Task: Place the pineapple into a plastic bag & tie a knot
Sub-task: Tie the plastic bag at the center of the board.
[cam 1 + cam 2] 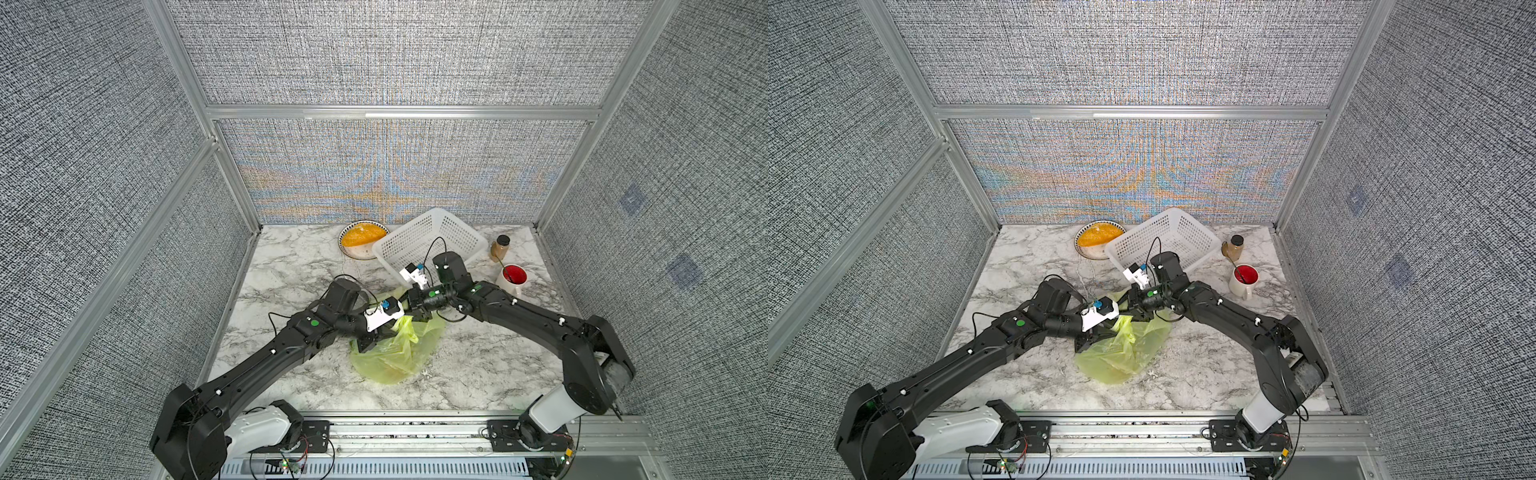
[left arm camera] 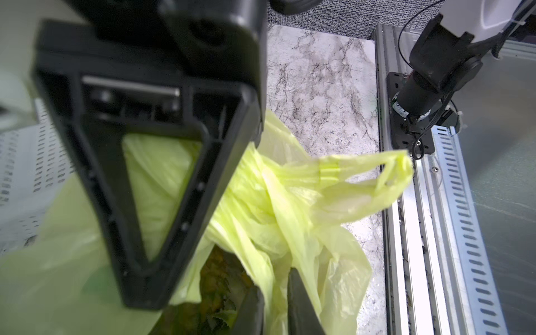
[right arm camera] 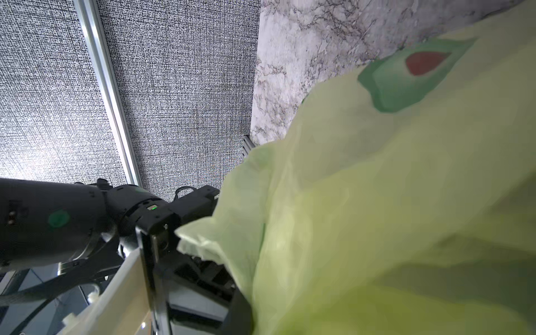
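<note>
The pineapple (image 2: 214,287) lies inside the plastic bag (image 1: 386,353) on the marble table (image 1: 478,365) as the left gripper (image 2: 275,301) opens around a fold of film and the right gripper (image 1: 412,315), jaws pressed together, sits at the bunched neck; the free handle loop (image 2: 385,174) likely wants a taut, low pull before knotting.

Grey woven fabric panels (image 1: 374,54) in aluminium framing (image 1: 399,112) are enclosing a white marble-patterned bench (image 1: 299,266) on three sides; even, soft light is falling across it.

Bright, shadowless (wrist close-ups seemingly soft)
</note>
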